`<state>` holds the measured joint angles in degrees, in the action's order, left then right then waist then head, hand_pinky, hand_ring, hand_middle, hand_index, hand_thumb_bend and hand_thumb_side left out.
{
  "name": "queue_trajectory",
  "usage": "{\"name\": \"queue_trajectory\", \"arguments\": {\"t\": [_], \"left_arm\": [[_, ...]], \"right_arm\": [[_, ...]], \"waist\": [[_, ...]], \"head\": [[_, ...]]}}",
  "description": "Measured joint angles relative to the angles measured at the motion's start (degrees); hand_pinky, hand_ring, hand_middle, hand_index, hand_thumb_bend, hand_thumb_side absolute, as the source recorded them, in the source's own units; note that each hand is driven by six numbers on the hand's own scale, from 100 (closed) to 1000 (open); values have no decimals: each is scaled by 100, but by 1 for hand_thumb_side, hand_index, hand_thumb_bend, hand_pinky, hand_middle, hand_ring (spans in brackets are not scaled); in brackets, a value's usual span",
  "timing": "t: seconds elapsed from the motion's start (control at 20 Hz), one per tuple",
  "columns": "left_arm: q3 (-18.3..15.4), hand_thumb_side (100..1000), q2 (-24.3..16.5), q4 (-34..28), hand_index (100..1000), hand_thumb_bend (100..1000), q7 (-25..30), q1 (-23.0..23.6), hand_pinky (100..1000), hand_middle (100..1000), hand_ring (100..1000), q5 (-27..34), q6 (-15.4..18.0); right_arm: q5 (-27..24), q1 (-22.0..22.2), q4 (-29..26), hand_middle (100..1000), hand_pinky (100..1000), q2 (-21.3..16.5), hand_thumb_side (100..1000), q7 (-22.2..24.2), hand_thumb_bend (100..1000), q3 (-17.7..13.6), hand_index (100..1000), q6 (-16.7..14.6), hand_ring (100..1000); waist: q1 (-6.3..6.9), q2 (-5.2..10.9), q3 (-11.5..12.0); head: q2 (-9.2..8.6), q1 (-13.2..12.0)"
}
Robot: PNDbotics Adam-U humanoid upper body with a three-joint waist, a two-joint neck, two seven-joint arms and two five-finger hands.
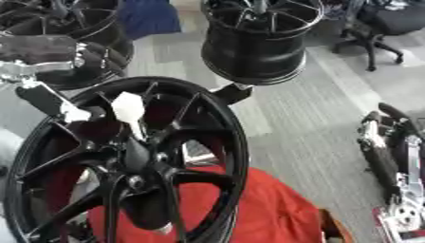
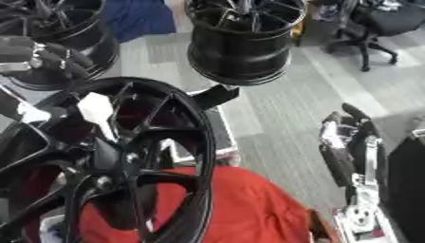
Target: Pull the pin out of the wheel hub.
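One white pin stands out against the black wheel hub, leaning up and to the left from the centre where the spokes meet, its lower end seated at the hub and its broad top free. The wheel lies nearly flat, close to the camera, over a red cloth that drapes whatever carries it. The main risk, as I judge it, is that a pull made at an angle to the pin jams it in its seat, or rocks the flat-lying wheel so that it shifts on its support; a slip at the pin's smooth top would also leave it half out. The left robot hand shows at the upper left, over the rim, its dark fingers nearly straight, apart from the pin and seemingly holding nothing. The right robot hand hangs at the right edge, well apart from the wheel, fingers pointing up and relaxed, touching nothing. Beyond, more black wheels sit over the grey floor.
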<state>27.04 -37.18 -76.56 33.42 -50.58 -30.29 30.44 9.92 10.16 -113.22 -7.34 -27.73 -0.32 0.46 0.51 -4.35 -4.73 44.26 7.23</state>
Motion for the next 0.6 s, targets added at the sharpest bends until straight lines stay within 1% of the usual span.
{"name": "queue_trajectory", "arguments": {"t": [0.15, 0.2, 0.3, 0.5, 0.6], "left_arm": [[76, 398, 62, 215, 900, 386, -71, -1, 677, 919, 688, -195, 71], [99, 402, 78, 279, 900, 372, -93, -2, 676, 922, 688, -258, 93], [118, 398, 103, 368, 900, 385, -118, -11, 676, 924, 687, -362, 118], [143, 381, 177, 509, 899, 343, -132, -39, 670, 922, 683, -451, 132], [160, 378, 228, 584, 898, 337, -136, -41, 669, 921, 683, -451, 136]], "right_arm": [[-1, 0, 0, 603, 520, 0, 496, 8, 100, 0, 814, -7, 582], [-1, 0, 0, 603, 520, 0, 487, 8, 100, 0, 814, -7, 581], [-1, -2, 0, 604, 520, 0, 497, 9, 100, 0, 814, -7, 581], [-3, -5, 0, 604, 520, -1, 498, 17, 100, 2, 814, -14, 581], [-4, -7, 0, 604, 520, -1, 497, 19, 100, 4, 814, -15, 581]], "waist": [[11, -11, -31], [13, -11, -32], [18, -11, -38], [42, -11, -63], [42, -12, -76]], "head": [[0, -1], [0, -2], [0, -2], [0, -7], [0, -11]]}}
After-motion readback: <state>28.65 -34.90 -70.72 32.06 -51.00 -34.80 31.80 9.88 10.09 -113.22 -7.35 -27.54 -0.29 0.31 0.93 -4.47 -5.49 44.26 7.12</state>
